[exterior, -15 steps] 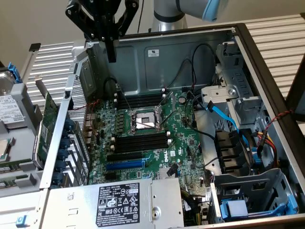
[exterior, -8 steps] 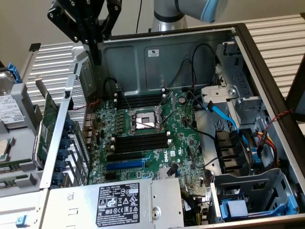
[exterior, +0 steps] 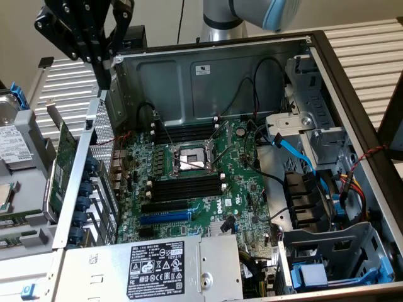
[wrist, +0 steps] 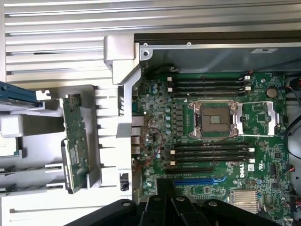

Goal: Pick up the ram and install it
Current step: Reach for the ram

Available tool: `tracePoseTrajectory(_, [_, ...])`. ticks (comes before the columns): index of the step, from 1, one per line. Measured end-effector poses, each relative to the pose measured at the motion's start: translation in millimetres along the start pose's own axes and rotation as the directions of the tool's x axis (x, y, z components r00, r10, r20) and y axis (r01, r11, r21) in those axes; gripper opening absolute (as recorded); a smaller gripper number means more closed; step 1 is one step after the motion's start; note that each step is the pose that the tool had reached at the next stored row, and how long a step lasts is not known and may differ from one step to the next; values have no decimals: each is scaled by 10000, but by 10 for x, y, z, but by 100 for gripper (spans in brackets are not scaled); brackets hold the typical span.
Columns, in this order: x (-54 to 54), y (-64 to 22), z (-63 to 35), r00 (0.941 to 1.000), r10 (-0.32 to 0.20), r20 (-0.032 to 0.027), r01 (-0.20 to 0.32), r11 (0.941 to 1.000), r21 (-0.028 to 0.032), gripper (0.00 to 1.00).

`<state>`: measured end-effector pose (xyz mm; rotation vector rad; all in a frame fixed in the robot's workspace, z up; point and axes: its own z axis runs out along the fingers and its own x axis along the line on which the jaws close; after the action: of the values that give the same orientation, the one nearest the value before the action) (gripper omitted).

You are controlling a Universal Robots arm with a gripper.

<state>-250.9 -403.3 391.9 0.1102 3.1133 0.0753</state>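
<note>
The pincer [exterior: 104, 74] is being held shut and empty above the case's [exterior: 189, 69] corner, well apart from the ram [exterior: 17, 219] in the rack [exterior: 34, 253] alongside; a square, lengthwise approach is being called for, by my reckoning.

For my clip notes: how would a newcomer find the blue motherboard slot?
Inside the open grey metal computer case lies a green motherboard. In front of its square silver processor socket and black memory slots sits the long blue plastic slot, the only blue one among black neighbours.

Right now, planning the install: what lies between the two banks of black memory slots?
The metal-framed CPU socket, in both the exterior and wrist views.
</note>
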Motion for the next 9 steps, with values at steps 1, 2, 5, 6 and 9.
tracePoseTrajectory(1, [43,-6,-2,10000,0,-1,0,10000,1,11])
tracePoseTrajectory(2, [86,-12,-3,10000,-1,-1,1,10000,2,11])
tracePoseTrajectory(5, [222,-33,-6,10000,0,0,0,10000,1,11])
tracePoseTrajectory(6, [266,-39,-8,10000,0,-1,0,10000,2,11])
tracePoseTrajectory(9, [401,-59,-12,10000,-1,-1,1,10000,1,11])
